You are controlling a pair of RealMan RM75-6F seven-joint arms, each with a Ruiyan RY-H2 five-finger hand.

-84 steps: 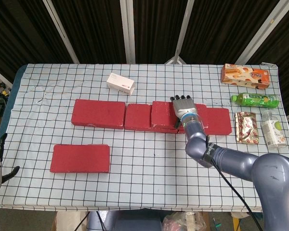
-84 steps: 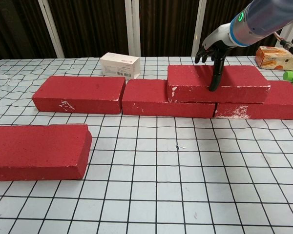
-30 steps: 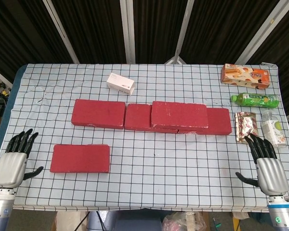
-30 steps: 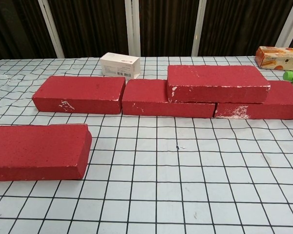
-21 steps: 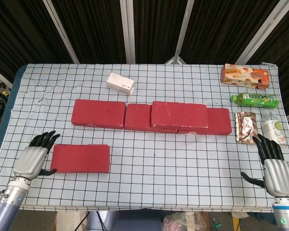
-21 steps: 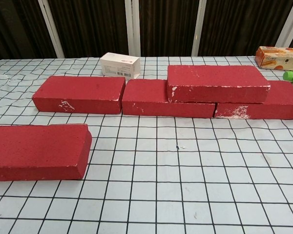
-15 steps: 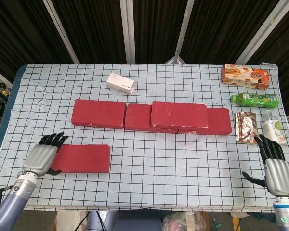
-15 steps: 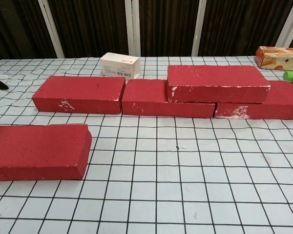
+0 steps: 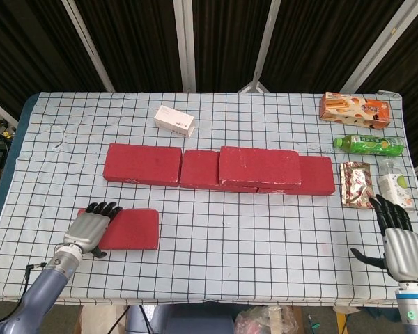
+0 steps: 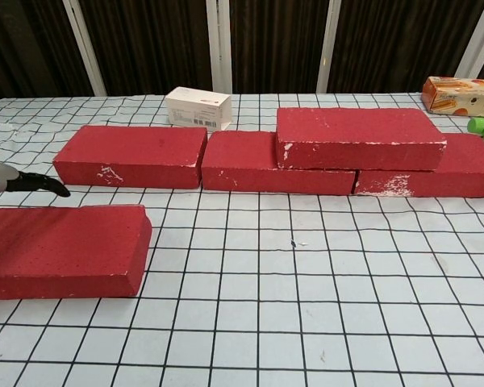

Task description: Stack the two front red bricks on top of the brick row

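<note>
Left robot hand is hovering over the left end of the loose flat red rectangular brick at the table's front, fingers spread, grasping nothing. Right robot hand is hovering open at the right edge. Second red brick is sitting atop the red brick row.

Left hand hides brick's end — perhaps touching

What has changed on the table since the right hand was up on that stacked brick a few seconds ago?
The right hand let go of the stacked brick and drew back to the table's near right edge, open. The left hand came in from the left and now lies over the left end of the front brick, not visibly gripping it. Bricks, box and snacks stayed put.
</note>
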